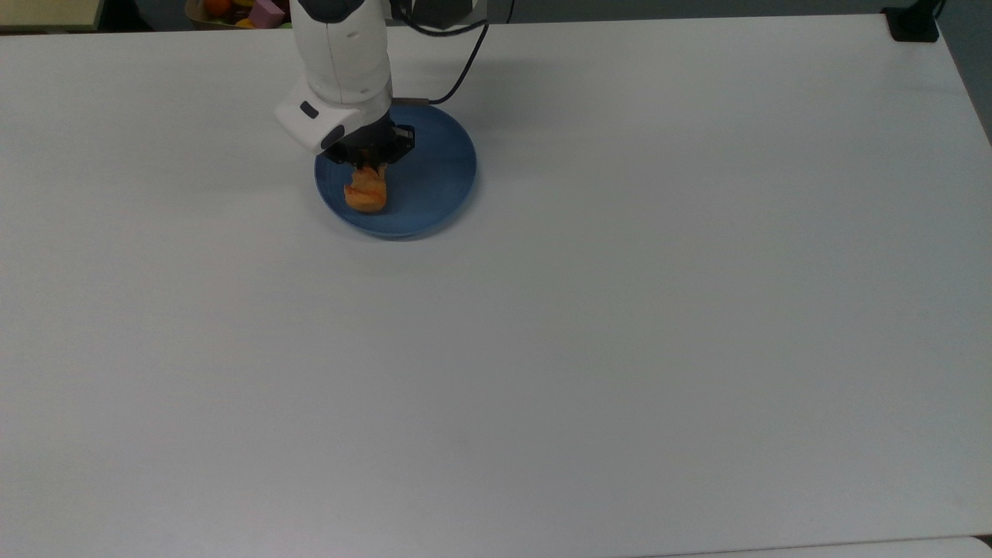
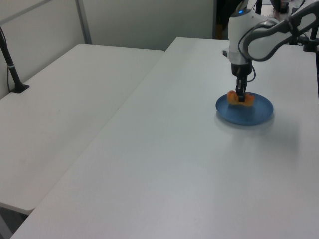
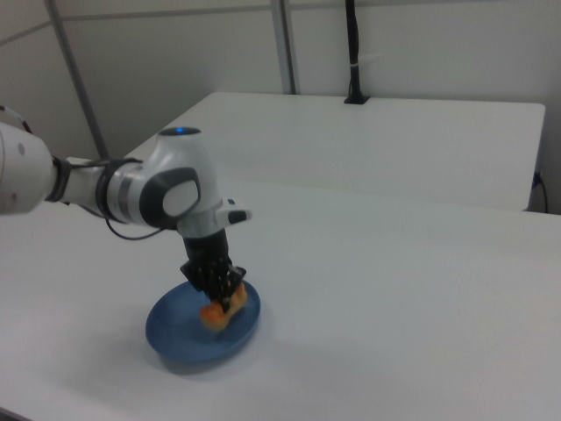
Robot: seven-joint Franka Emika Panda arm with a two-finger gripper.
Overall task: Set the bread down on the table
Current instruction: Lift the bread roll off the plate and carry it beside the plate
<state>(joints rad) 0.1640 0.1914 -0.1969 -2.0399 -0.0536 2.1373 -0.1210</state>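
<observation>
Lab: bare white tables, partition walls.

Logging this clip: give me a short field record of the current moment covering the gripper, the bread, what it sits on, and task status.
gripper: down at the bread, fingers closed in on its sides
bread: orange loaf, gripped around its middle
bread location: over the blue plate; whether it touches the plate cannot be told
plate location: on the table, toward the top view's upper left
task status: bread not yet on the table
</observation>
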